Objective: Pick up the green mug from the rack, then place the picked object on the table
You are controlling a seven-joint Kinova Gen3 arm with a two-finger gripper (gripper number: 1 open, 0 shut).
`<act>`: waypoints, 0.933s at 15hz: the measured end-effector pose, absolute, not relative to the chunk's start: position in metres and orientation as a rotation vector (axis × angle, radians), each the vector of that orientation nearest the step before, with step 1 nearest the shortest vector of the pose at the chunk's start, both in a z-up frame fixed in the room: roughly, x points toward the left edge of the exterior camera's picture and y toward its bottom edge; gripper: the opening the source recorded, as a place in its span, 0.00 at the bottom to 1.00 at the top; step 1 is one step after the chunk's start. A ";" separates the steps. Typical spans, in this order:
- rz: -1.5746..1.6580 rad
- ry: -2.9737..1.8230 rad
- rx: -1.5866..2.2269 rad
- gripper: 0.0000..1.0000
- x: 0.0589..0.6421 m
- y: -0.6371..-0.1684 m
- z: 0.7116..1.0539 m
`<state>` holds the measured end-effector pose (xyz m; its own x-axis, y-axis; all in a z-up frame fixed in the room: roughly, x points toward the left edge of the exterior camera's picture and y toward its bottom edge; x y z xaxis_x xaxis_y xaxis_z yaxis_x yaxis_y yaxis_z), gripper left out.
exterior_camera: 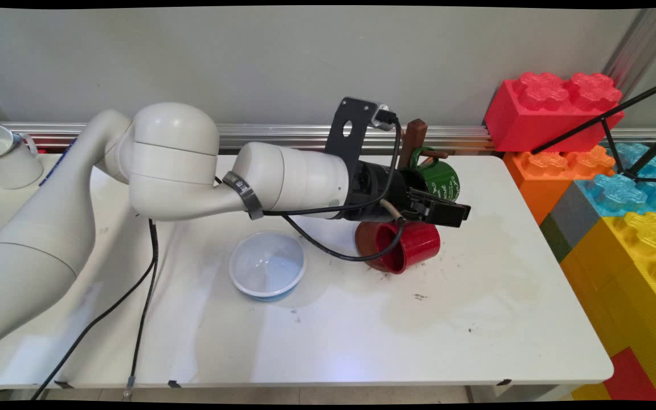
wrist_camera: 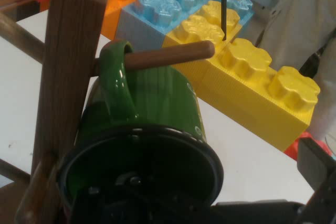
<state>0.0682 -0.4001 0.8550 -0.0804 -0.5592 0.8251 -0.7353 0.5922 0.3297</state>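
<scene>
The gripper (exterior_camera: 439,210) reached out level over the table (exterior_camera: 476,319), close against the green mug (exterior_camera: 441,179), and it was spread open and closed on nothing.

The green mug hung by its handle on a peg (wrist_camera: 168,56) of the wooden mug tree (exterior_camera: 415,142), just behind and above the gripper. That explained its tilt: the peg passed through the handle loop and the mug's weight rested there, its mouth turned toward the hand camera.

Directly beneath the gripper a red mug (exterior_camera: 406,246) hung on its side on the mug tree, mouth facing left, over what looked like the tree's brown base. It was held up by the tree.

Below the arm's forearm, well behind the gripper, a white bowl with a blue base (exterior_camera: 267,265) stood upright. Far back along the arm, a white mug (exterior_camera: 4,156) stood upright on a neighbouring surface.

Beyond the gripper's tip, past the table's end, large toy bricks (exterior_camera: 635,239) were stacked.

Counted: three mugs, one bowl, one mug tree, one stack of bricks.
</scene>
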 end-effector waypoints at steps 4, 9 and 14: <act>0.194 -1.733 1.079 1.00 0.066 -0.403 0.850; 0.188 -1.710 1.096 0.00 0.066 -0.405 0.847; 0.178 -1.697 1.117 0.00 0.068 -0.404 0.846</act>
